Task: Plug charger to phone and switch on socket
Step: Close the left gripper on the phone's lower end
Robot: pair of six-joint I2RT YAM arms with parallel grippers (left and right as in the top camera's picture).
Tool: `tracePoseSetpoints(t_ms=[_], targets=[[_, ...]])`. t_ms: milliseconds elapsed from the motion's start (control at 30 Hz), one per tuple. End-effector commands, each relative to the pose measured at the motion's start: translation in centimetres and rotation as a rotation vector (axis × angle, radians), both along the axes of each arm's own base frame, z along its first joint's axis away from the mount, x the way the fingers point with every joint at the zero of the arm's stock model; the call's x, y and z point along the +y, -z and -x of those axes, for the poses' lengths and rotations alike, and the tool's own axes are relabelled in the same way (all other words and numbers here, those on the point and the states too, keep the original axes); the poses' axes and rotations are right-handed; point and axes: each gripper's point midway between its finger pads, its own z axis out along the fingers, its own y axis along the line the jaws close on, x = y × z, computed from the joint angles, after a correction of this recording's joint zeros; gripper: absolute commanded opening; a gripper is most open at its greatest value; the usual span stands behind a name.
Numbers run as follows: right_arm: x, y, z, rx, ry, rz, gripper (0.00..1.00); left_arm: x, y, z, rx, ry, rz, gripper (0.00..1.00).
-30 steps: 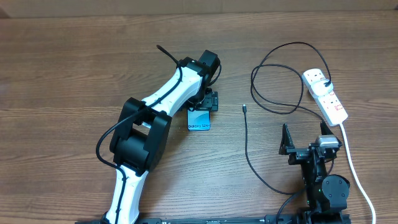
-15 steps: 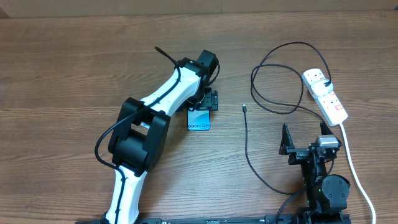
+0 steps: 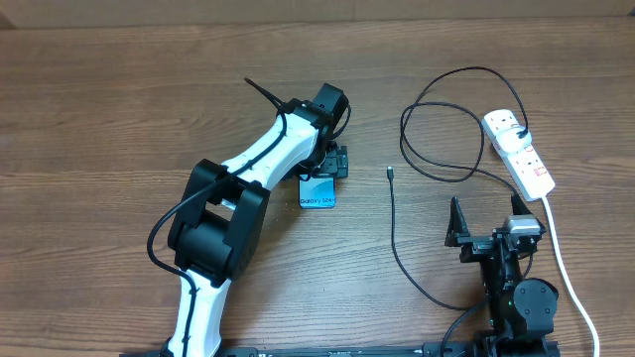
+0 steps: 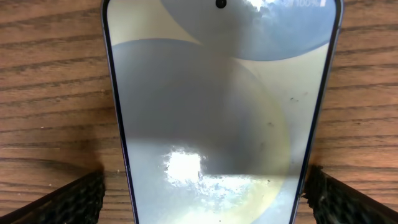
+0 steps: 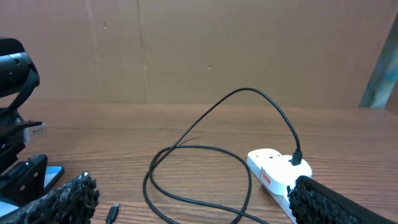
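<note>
The right claw (image 3: 486, 220) sits nearest, well above the bench (image 3: 119, 99). Its two fingers are spread wide apart. It holds nothing.

Just to the left of it, the thin black charger (image 3: 394, 238) lies on the wood. The line bends near the right arm and then runs straight away from it. Its small tip (image 3: 390, 172) rests flat on the bench. The tip is to the right of the phone (image 3: 318, 190), and there is bare wood between them. Nothing touches the tip.

The phone lies flat, near the middle of the bench. Its blue end with the small words points to the near side. The far end is hidden under the left claw (image 3: 332, 164). In the left wrist view, the phone (image 4: 217, 124) fills the space between the two black fingers (image 4: 68, 199). The claw is open about as wide as the phone. One finger is on each long side. The left finger has a thin gap next to the phone, and the right finger is very close to its edge. The phone is not lifted.

Farther back on the right, the charger makes a big loop. Its black plug (image 3: 522, 134) is stuck in the white socket (image 3: 518, 151). The socket lies at a slant near the right edge. A thick white cord (image 3: 561, 268) runs from it back to the near side. I cannot tell which way the switches are set.
</note>
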Motion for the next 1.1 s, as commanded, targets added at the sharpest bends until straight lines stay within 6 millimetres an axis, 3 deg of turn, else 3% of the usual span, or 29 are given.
tracePoseSetpoints(t_ms=[0, 100, 467, 1067], targets=[[0.02, 0.15, -0.01, -0.005, -0.002, 0.001, 1.00, 1.15, 3.54, 2.28, 0.105, -0.012, -0.036, 1.00], [0.01, 0.15, -0.01, -0.005, -0.002, 0.001, 1.00, 1.17, 3.53, 2.30, 0.107, -0.012, -0.037, 0.92], [0.02, 0.16, -0.01, -0.005, -0.002, 0.001, 1.00, 1.26, 3.27, 2.48, 0.118, -0.012, -0.043, 0.81], [0.02, 0.15, -0.01, -0.005, -0.002, 0.001, 1.00, 1.16, 2.81, 1.99, 0.104, -0.012, -0.044, 0.74]])
